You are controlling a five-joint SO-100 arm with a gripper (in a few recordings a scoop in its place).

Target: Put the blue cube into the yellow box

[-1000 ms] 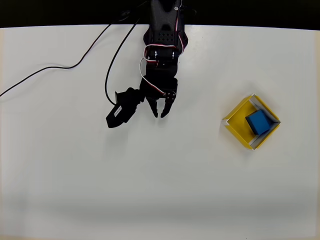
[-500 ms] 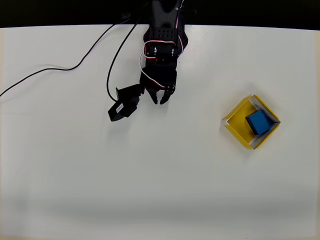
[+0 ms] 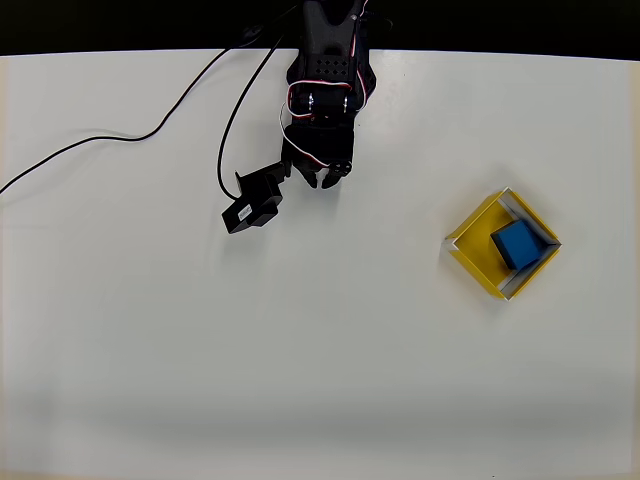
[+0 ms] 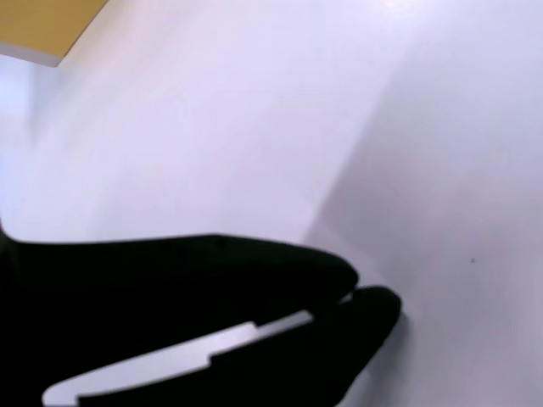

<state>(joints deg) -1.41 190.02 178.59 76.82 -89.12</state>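
The blue cube (image 3: pixel 516 244) lies inside the yellow box (image 3: pixel 472 254), a shallow tray with two pale edges, at the right of the overhead view. My black gripper (image 3: pixel 321 182) is far to the left of it, near the table's back edge, fingers together with nothing between them. In the wrist view the two black fingertips (image 4: pixel 373 303) touch over bare white table, and a corner of the yellow box (image 4: pixel 47 21) peeks in at the top left.
A black boxy module (image 3: pixel 251 208) on a cable hangs off the arm's left side. A black cable (image 3: pixel 120 137) trails across the table's back left. The white table (image 3: pixel 320 360) spreads wide in front.
The arm has drawn back toward the table's far edge, gripper and black module moving up the picture. The cube and box have stayed put.
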